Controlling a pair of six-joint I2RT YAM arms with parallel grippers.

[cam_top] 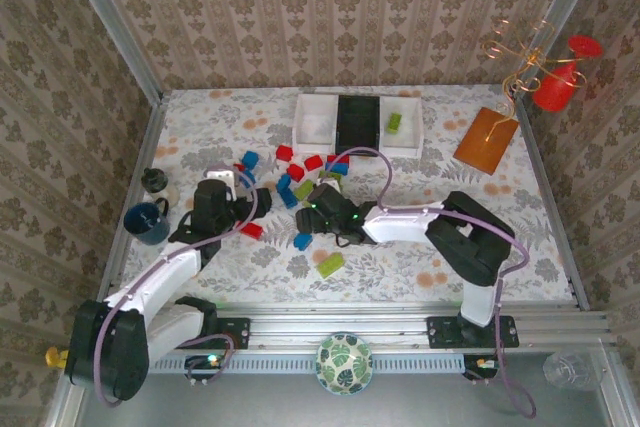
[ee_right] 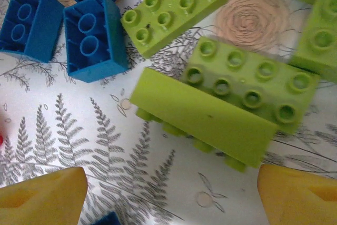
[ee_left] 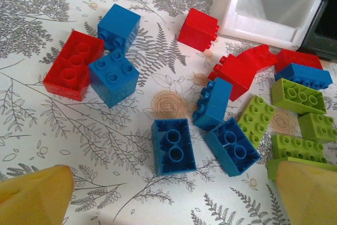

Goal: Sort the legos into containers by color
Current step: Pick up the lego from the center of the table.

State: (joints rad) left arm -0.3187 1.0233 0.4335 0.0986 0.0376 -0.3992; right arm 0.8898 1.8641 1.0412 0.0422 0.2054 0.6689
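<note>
Both arms are stretched toward the legos (cam_top: pixel 290 179), which are scattered mid-frame in the top view. The left gripper (ee_left: pixel 172 183) is held spread wide, high over red and blue bricks. The right arm is folded leftward with its gripper (ee_right: pixel 171 177) released, and a lime brick (ee_right: pixel 221 114) lies just ahead of its fingers. The containers (cam_top: pixel 357 97) are lined up at upper centre. One green brick (cam_top: pixel 394 122) lies in the right white tray (cam_top: pixel 410 147).

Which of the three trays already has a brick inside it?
The white tray at the row's right end in the top view: a lime green brick lies in it. The black tray and the other white tray look bare.
</note>
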